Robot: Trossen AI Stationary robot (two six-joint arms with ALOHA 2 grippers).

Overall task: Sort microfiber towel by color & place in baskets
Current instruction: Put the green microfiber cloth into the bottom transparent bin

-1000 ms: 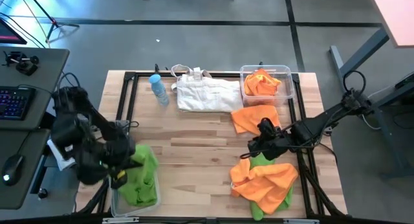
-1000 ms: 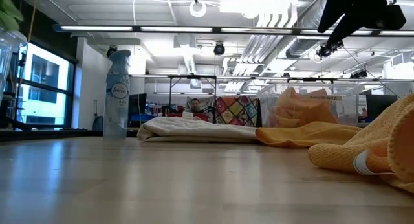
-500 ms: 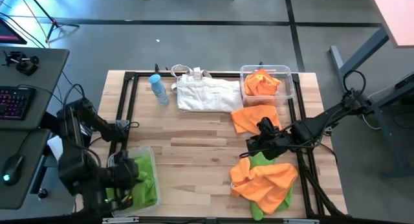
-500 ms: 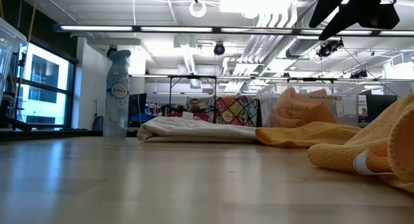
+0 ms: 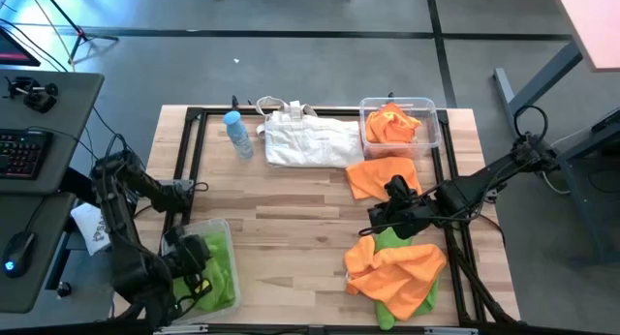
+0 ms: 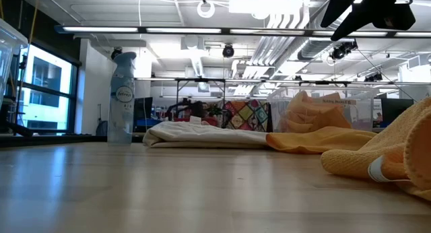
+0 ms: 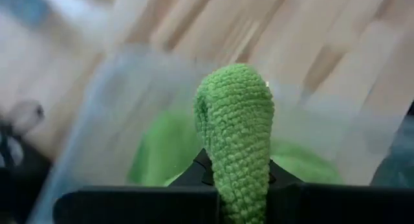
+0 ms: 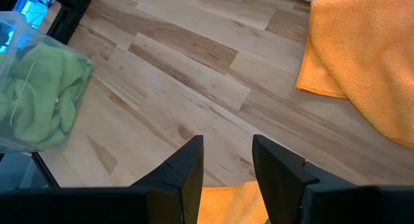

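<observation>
My left gripper (image 5: 187,264) is low over the clear basket (image 5: 221,227) at the table's near left corner, shut on a green towel (image 7: 234,120). More green cloth (image 5: 218,272) lies in that basket. My right gripper (image 5: 381,219) hovers open above the table's right half, beside a green towel (image 5: 392,241) that lies partly under a heap of orange towels (image 5: 397,272). Another orange towel (image 5: 381,176) lies flat farther back. The second basket (image 5: 433,109), at the far right, holds orange towels (image 5: 390,124). My left gripper pinches a rounded fold of the green towel (image 7: 236,153) between its two fingers, coming from above and pointing down into the basket. The fold bulges up past the fingertips. The rest of the cloth lies in the basket below (image 7: 162,146).
A white fabric bag (image 5: 310,141) and a clear bottle with a blue cap (image 5: 237,134) sit along the far edge. A black frame (image 5: 194,151) runs round the tabletop. Bare wood (image 5: 291,219) lies between the two arms. A desk with a keyboard (image 5: 24,151) stands to the left.
My left gripper has moved toward the table's near edge and down toward the near-left basket, carrying the green towel. The towel hung from the raised gripper above the basket a second ago and now hangs lower. My right arm has kept still.
</observation>
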